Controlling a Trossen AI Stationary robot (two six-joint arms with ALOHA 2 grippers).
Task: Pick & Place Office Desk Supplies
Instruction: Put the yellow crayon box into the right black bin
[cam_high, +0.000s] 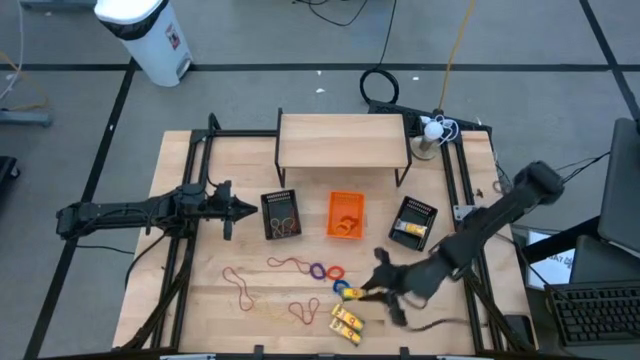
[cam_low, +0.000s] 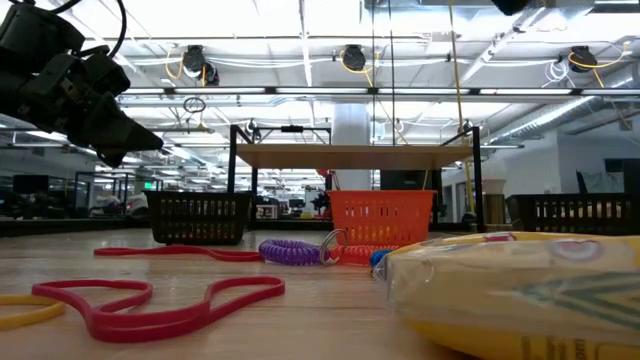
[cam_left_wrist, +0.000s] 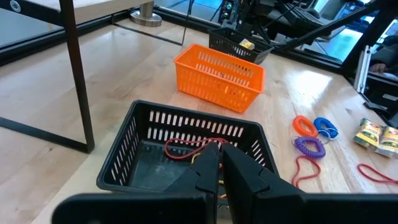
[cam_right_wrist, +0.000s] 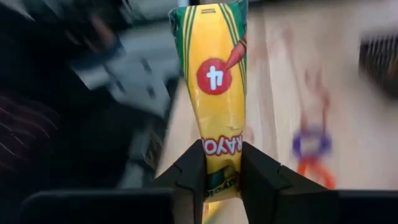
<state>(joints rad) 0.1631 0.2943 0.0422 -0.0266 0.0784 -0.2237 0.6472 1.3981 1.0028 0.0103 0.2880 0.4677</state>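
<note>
The right gripper (cam_right_wrist: 222, 177) is clamped on a small yellow rectangular crayon packet (cam_right_wrist: 216, 93) with green stripes and a red circle; its two dark fingers (cam_right_wrist: 191, 177) pinch the packet's lower end, and the packet stands up from them. In the high view this right gripper (cam_high: 375, 292) sits over the front right part of the light wooden table (cam_high: 200, 290), just beside the small blue ring (cam_high: 340, 287).

Two more yellow packets (cam_high: 346, 322) lie side by side near the table's front edge, and one of them fills the near right of the low view (cam_low: 520, 290). A purple coiled ring (cam_high: 318, 271) and an orange coiled ring (cam_high: 335, 272) lie close together in front of the orange plastic basket (cam_high: 346, 216). Thin red rubber bands (cam_high: 288, 264) and more bands (cam_high: 240, 288) are scattered over the front left of the table.

The left gripper (cam_left_wrist: 219, 163) has its fingers together and holds nothing. It hovers just above the near rim of the left black mesh basket (cam_left_wrist: 124, 149), which has red and tan bands (cam_left_wrist: 186, 149) inside. A second black basket (cam_high: 414, 221) to the right of the orange one holds a yellow item. A small wooden shelf on black legs (cam_high: 343, 140) stands behind the baskets.
</note>
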